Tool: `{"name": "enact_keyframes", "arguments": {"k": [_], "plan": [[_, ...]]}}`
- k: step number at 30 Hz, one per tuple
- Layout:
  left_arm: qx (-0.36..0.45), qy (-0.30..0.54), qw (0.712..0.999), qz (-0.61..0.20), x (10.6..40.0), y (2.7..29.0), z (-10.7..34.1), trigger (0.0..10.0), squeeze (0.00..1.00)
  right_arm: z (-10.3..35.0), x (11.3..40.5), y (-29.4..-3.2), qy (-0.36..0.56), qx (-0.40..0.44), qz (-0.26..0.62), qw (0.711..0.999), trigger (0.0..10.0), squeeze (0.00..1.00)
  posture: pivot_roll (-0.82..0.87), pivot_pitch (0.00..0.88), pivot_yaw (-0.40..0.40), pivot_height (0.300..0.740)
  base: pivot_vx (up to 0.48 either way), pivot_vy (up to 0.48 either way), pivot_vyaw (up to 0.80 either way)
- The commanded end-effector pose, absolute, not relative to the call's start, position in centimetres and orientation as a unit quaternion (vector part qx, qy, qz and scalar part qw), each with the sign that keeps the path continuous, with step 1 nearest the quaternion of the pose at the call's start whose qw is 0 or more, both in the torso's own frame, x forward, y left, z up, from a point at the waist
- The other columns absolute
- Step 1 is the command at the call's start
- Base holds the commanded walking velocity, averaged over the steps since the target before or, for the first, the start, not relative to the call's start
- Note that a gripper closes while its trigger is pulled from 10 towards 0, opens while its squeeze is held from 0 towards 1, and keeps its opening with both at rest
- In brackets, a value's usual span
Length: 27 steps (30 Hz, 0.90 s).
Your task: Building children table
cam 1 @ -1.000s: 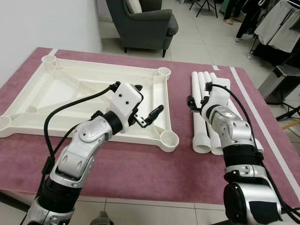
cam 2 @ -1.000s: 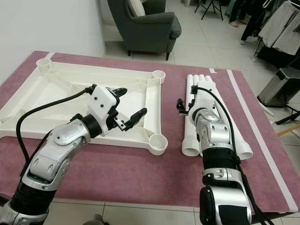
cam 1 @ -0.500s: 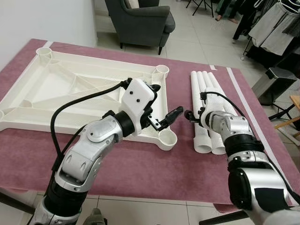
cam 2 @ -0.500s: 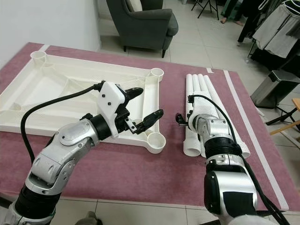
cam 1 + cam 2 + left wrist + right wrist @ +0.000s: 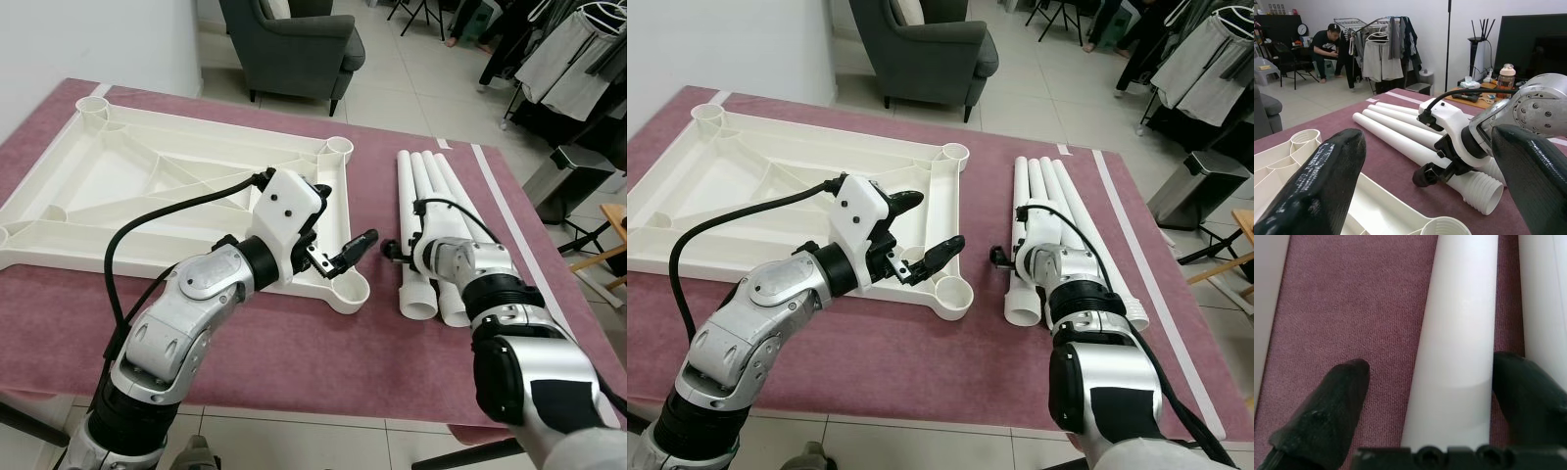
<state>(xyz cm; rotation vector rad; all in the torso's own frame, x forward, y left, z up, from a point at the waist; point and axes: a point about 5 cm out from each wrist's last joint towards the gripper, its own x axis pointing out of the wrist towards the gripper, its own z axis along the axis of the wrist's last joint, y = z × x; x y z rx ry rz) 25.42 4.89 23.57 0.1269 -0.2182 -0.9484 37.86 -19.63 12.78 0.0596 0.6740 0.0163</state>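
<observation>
White tabletop (image 5: 147,186) lies upside down on maroon-covered table (image 5: 294,362), 4 leg tubes (image 5: 1048,220) in a row beside it. R hand (image 5: 1440,396) spread wide, straddling the tube nearest the tabletop (image 5: 1459,342), fingers not clamped. L hand (image 5: 921,230) wide open, nothing in it, above tabletop's near corner socket (image 5: 951,295).

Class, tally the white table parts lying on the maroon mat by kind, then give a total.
White tabletop, lying underside up: 1
White tube legs, side by side: 4
Total: 5
</observation>
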Motion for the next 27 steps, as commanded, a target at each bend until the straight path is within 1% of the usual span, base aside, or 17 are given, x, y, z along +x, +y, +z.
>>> {"name": "enact_keyframes", "arguments": {"k": [1,7,8,9,10,17,21,22,23,24,25,26,27], "plan": [[0.061,-0.098,0.888,-0.445,25.2,4.9,23.4,10.0,0.00,10.5,36.8,-19.2,0.385,0.052,0.001,0.921,10.0,0.00,0.09,0.054,-0.123,0.740,0.000,0.000,0.00],[0.061,-0.092,0.891,-0.441,25.2,4.9,23.1,10.0,0.00,10.7,37.1,-19.0,0.381,0.047,-0.011,0.923,10.0,0.00,0.09,0.054,-0.132,0.740,0.000,0.000,0.00],[0.061,-0.090,0.892,-0.440,25.1,4.9,23.0,10.0,0.00,10.8,37.2,-19.0,0.380,0.044,-0.011,0.924,4.9,0.00,0.09,0.054,-0.135,0.740,0.000,0.000,0.00],[0.061,-0.090,0.892,-0.440,25.1,4.9,23.0,10.0,0.00,10.8,37.2,-19.0,0.380,0.044,-0.011,0.924,4.9,0.00,0.09,0.054,-0.135,0.740,0.000,0.000,0.00],[0.061,-0.089,0.893,-0.437,25.2,4.9,23.0,10.0,0.00,10.7,37.3,-18.8,0.380,0.042,-0.009,0.924,0.0,0.00,0.10,0.049,-0.139,0.740,0.000,0.000,0.00],[0.061,-0.087,0.895,-0.433,25.2,5.1,22.9,10.0,0.00,10.6,37.3,-18.5,0.382,0.047,-0.004,0.923,0.0,0.00,0.10,0.043,-0.138,0.740,0.000,0.000,0.00],[0.061,-0.084,0.896,-0.431,25.3,5.2,22.8,10.0,0.00,11.3,37.7,-18.3,0.365,0.090,-0.011,0.927,0.0,0.00,0.11,0.035,-0.133,0.740,0.000,0.000,0.00],[0.059,-0.083,0.897,-0.430,25.3,5.2,22.8,10.0,0.00,12.1,38.2,-18.3,0.341,0.110,-0.016,0.933,0.0,0.00,0.12,0.025,-0.129,0.740,0.000,0.000,0.00],[0.053,-0.083,0.899,-0.427,25.4,5.3,22.8,10.0,0.00,13.7,38.9,-18.5,0.296,0.119,-0.019,0.947,10.0,0.00,0.12,0.023,-0.130,0.740,0.000,0.000,0.00],[0.053,-0.083,0.899,-0.427,25.4,5.3,22.8,10.0,0.00,13.7,38.9,-18.5,0.296,0.119,-0.019,0.947,10.0,0.00,0.12,0.023,-0.130,0.740,0.000,0.000,0.00],[0.049,-0.082,0.900,-0.425,25.4,5.4,22.8,10.0,0.00,14.8,39.4,-18.6,0.265,0.123,-0.020,0.956,10.0,0.00,0.13,0.021,-0.130,0.740,0.000,0.000,0.00],[0.049,-0.082,0.900,-0.425,25.4,5.4,22.8,10.0,0.00,14.8,39.4,-18.6,0.265,0.123,-0.020,0.956,10.0,0.00,0.13,0.021,-0.130,0.740,0.000,0.000,0.00],[0.040,-0.080,0.903,-0.420,25.5,5.5,22.8,10.0,0.00,16.7,39.8,-18.7,0.216,0.122,-0.017,0.969,10.0,0.00,0.13,0.017,-0.131,0.740,0.000,0.000,0.00]]}}
